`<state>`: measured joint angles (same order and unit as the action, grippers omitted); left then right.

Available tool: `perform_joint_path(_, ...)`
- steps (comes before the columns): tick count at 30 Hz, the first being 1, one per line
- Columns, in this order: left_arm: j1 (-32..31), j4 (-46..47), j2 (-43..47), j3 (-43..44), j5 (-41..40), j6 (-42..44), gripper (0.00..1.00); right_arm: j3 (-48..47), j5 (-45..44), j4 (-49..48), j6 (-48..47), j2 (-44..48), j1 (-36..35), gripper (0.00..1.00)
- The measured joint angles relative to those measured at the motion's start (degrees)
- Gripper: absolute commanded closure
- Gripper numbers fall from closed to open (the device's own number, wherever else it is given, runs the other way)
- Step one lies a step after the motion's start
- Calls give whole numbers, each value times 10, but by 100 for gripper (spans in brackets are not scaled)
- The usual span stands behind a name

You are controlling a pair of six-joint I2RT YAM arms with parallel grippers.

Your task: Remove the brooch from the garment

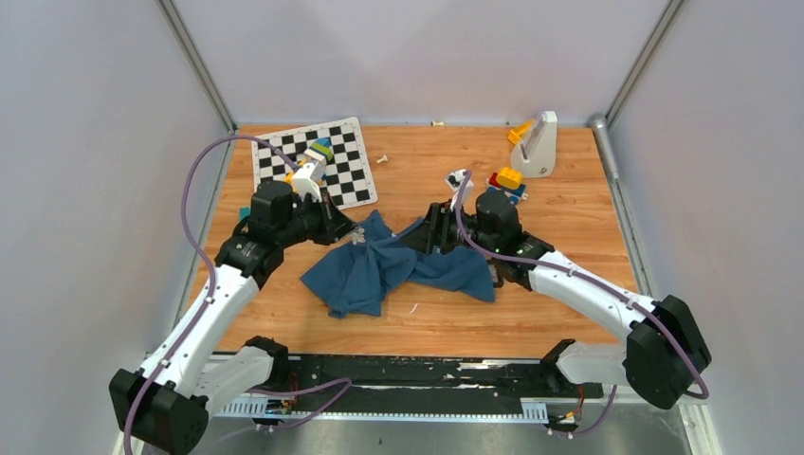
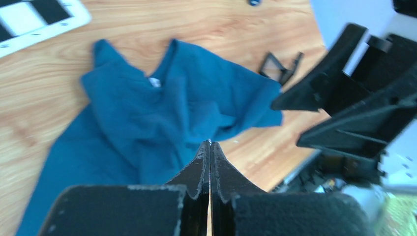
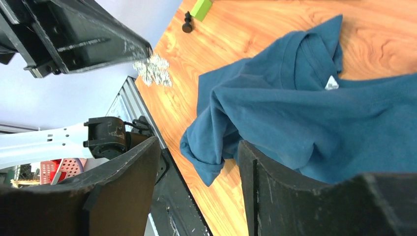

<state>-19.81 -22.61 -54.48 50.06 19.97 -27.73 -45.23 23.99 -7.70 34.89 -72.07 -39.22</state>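
Observation:
The teal-blue garment (image 1: 379, 270) lies crumpled on the wooden table between the two arms. It also shows in the left wrist view (image 2: 162, 113) and the right wrist view (image 3: 305, 113). My left gripper (image 1: 349, 230) is shut at the garment's upper left edge. In its own view (image 2: 210, 143) a tiny white speck shows at the tips. The right wrist view shows the sparkly silvery brooch (image 3: 153, 69) pinched at the left gripper's tips, over bare wood and apart from the cloth. My right gripper (image 1: 431, 232) is open and empty high above the garment's middle.
A chequered board (image 1: 327, 161) with toy blocks (image 1: 311, 171) lies at the back left. Coloured blocks (image 1: 507, 180) and a white stand (image 1: 536, 147) are at the back right. A small pale piece (image 1: 383, 159) lies on the wood. A white label (image 3: 332, 83) shows at the garment's collar.

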Motion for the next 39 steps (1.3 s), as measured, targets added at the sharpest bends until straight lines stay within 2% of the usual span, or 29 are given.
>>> perform_joint_path(6, 2, 57, -32, 2, 146, -37, 100, -15, 14, 14, -28, 8, 2, 46)
perform_joint_path(16, 4, 138, -55, 2, 258, -86, 100, -30, 57, 20, -55, -34, 2, 49)
perform_joint_path(24, 4, 162, -63, 2, 291, -102, 100, -44, 97, 17, -55, -56, 2, 49)
perform_joint_path(39, 4, 165, -78, 1, 295, -104, 100, -43, 160, -8, -53, -55, 2, 49)
